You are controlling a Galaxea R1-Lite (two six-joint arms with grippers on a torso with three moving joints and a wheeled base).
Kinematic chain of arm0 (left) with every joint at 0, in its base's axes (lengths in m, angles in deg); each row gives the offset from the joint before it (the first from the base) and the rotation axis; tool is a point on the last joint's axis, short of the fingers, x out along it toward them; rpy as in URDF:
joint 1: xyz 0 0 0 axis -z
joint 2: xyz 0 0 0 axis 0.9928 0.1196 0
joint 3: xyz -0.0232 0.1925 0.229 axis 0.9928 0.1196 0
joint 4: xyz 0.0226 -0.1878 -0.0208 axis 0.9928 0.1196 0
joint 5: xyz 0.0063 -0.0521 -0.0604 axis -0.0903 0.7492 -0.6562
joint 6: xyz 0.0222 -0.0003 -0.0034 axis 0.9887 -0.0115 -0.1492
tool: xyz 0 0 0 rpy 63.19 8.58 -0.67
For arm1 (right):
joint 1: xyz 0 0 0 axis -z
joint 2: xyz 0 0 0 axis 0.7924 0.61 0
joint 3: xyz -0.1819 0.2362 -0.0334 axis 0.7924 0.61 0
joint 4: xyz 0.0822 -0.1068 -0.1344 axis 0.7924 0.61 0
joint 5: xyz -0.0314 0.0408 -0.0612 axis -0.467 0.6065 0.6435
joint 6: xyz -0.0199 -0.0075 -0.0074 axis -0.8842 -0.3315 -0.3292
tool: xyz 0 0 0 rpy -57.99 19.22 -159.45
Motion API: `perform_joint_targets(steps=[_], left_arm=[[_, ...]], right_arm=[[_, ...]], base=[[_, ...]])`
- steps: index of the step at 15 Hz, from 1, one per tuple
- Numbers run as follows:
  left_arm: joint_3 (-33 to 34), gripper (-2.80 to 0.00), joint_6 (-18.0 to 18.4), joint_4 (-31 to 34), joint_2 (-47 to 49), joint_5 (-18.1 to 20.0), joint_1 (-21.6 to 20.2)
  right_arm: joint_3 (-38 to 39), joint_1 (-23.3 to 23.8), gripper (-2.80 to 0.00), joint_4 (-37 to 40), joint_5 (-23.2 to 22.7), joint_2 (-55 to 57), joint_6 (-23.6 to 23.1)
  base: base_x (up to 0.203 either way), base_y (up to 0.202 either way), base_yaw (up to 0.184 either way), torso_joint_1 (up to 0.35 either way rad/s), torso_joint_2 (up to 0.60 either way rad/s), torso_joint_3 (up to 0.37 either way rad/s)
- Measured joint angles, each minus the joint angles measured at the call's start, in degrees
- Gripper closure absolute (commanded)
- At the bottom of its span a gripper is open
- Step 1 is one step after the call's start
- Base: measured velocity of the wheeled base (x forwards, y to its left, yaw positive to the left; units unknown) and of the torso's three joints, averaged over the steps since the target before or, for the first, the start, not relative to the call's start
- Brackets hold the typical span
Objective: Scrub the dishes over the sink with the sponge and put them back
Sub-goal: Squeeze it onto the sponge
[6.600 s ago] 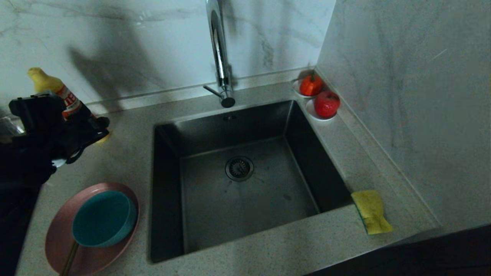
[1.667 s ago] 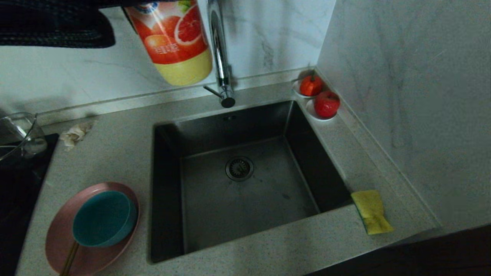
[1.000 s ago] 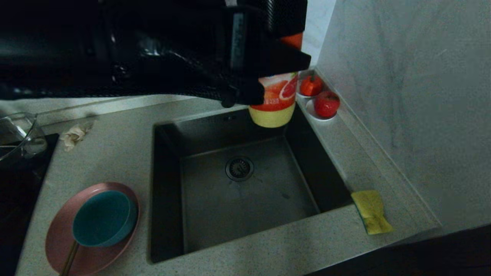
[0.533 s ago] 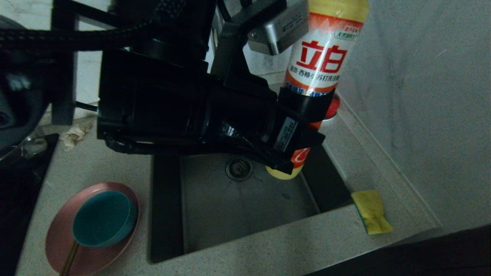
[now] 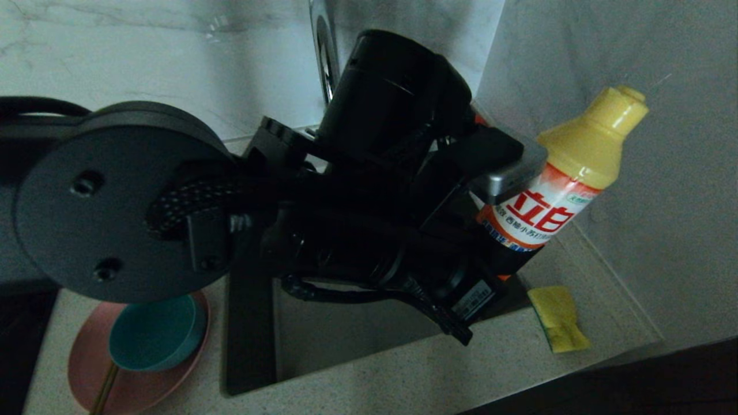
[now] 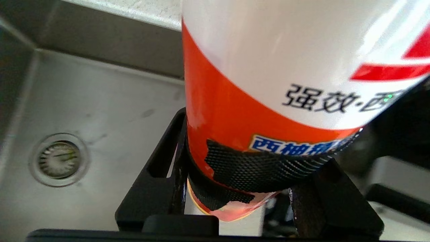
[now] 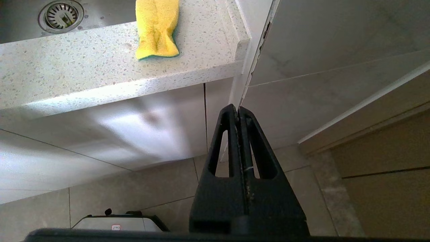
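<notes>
My left gripper (image 5: 497, 253) is shut on the lower body of a yellow-capped detergent bottle (image 5: 548, 210). It holds the bottle above the right side of the dark sink (image 5: 323, 340), tilted with the cap toward the right wall. The left wrist view shows the bottle (image 6: 268, 67) between the black fingers (image 6: 158, 188), over the sink floor and its drain (image 6: 58, 159). The yellow sponge (image 5: 558, 318) lies on the counter at the sink's front right corner. On the left counter a teal bowl (image 5: 153, 334) and chopsticks (image 5: 104, 389) rest on the pink plate (image 5: 132, 386). My right gripper (image 7: 238, 112) is parked shut in front of the counter edge.
The chrome faucet (image 5: 323, 52) rises behind the sink, partly hidden by my left arm. A marble wall runs close along the counter's right side. In the right wrist view, the sponge (image 7: 157, 28) sits near the counter's front edge, above cabinet fronts and floor tiles.
My left arm has carried the bottle right and up over the sink's right side and tipped its cap toward the right wall. The arm now hides most of the sink. The right arm has stayed still.
</notes>
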Motion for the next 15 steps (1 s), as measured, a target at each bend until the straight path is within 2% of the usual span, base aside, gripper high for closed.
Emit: perform_joint_targets(steps=[5,8,11,15], left_arm=[[3.2,0.00,4.2,0.7,2.1,-4.7,0.7],[5.3,0.00,5.0,0.7,3.3,-6.3,1.6],[5.7,0.00,6.5,0.5,5.8,-10.9,2.4],[4.4,0.00,8.9,0.2,8.9,-13.2,3.5]], right_arm=[[0.0,0.0,0.00,0.0,0.0,0.0,0.0],[0.0,0.0,0.00,0.0,0.0,0.0,0.0],[0.0,0.0,0.00,0.0,0.0,0.0,0.0],[0.0,0.0,0.00,0.0,0.0,0.0,0.0]], base=[[0.000,0.000,0.000,0.000,0.00,0.000],[0.000,0.000,0.000,0.000,0.00,0.000],[0.000,0.000,0.000,0.000,0.00,0.000],[0.000,0.000,0.000,0.000,0.00,0.000]])
